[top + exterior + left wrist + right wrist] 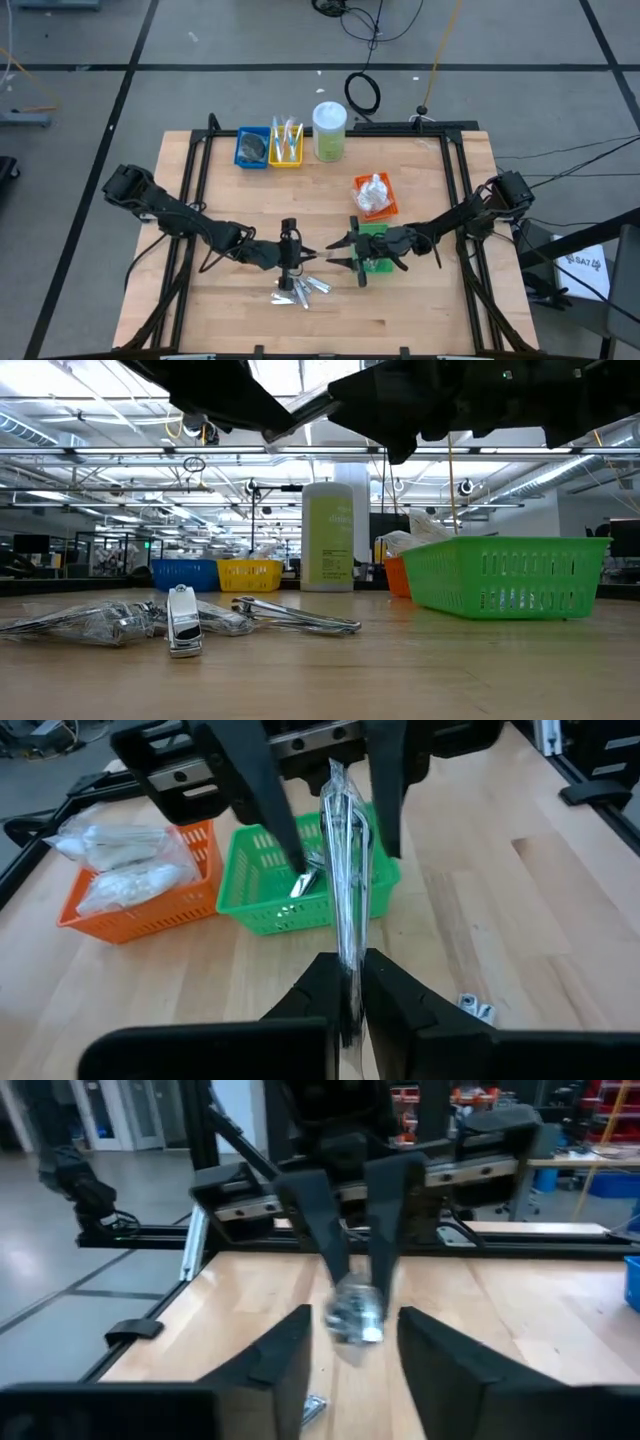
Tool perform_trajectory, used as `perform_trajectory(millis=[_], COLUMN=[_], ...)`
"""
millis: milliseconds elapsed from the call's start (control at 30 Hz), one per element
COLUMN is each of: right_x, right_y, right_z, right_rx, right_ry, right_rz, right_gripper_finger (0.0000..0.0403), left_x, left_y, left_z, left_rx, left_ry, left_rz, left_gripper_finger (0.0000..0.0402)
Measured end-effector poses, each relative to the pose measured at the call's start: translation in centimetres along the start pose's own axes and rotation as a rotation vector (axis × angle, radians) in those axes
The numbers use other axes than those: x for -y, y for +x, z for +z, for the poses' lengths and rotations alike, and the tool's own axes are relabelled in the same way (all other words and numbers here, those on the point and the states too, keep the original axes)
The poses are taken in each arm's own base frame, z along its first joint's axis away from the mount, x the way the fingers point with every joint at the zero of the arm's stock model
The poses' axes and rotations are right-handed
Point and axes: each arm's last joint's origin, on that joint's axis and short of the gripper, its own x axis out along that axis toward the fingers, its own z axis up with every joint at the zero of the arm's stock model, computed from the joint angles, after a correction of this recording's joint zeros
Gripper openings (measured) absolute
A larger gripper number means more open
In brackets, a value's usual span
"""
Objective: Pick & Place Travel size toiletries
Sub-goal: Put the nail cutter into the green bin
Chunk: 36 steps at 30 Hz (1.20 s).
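While I look from the left side, I see my left gripper (345, 982) clenched on a slim silvery metal tool in clear wrap (345, 870), held sideways above the wooden table (430, 300). More silvery metal tools lie on the table just under it. To the right, my right gripper (350, 1342) stands released around the tool's far end, beside the green plastic basket (378, 250).
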Motion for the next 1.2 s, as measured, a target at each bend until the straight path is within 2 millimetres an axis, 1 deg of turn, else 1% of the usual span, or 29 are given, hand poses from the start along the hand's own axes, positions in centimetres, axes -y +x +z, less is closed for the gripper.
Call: perform_trajectory(millis=[67, 200, 300, 433, 533, 600, 667, 800, 900, 1033, 1133, 1200], right_x=[0.0, 0.0, 0.0, 0.0, -0.1, -0.1, -0.1, -0.2, -0.9, -1.9, -2.7, -3.1], right_y=[0.0, 0.0, 0.0, 0.0, -0.1, -0.4, -0.9, -2.2, -3.7, -6.2, -8.3, -9.4], right_z=[0.0, 0.1, 0.1, 0.2, 0.5, 1.0, 1.8, 3.2, 4.2, 4.5, 4.3, 3.9], right_rx=[0.003, 0.010, 0.014, 0.019, 0.022, 0.015, 0.002, -0.059, -0.120, -0.268, -0.367, -0.434], right_ry=[-0.009, -0.038, -0.055, -0.050, -0.061, -0.070, -0.077, -0.118, -0.143, -0.147, -0.137, -0.140], right_rz=[0.020, 0.017, 0.018, 0.017, 0.017, 0.016, 0.002, -0.061, -0.086, -0.130, -0.203, -0.234], right_gripper_finger=[0.0111, 0.0041, 0.0037, 0.0037, 0.0036, 0.0036, 0.0036, 0.0036, 0.0036, 0.0036, 0.0036, 0.0036], left_x=[-0.2, -0.5, -0.6, -0.7, -0.7, -0.8, -0.9, -1.0, -1.0, -0.8, -0.6, -0.5], left_y=[0.1, 0.2, 0.3, 0.3, 0.3, -0.3, -1.5, -4.0, -5.8, -7.3, -7.6, -7.8], left_z=[0.0, 0.0, 0.1, 0.1, 0.1, 0.6, 1.6, 2.9, 3.1, 2.3, 1.5, 1.0], left_rx=[0.001, -0.001, -0.001, -0.001, -0.002, 0.017, 0.066, 0.117, 0.102, 0.032, -0.015, -0.035], left_ry=[-0.005, -0.019, -0.047, -0.116, -0.225, -0.279, -0.299, -0.316, -0.277, -0.241, -0.253, -0.270], left_rz=[0.002, -0.015, -0.029, -0.030, -0.029, -0.055, -0.103, -0.196, -0.192, -0.063, 0.084, 0.153], left_gripper_finger=[0.0020, 0.0007, 0.0014, 0.0051, 0.0077, 0.0094, 0.0111, 0.0136, 0.0143, 0.0144, 0.0145, 0.0145])
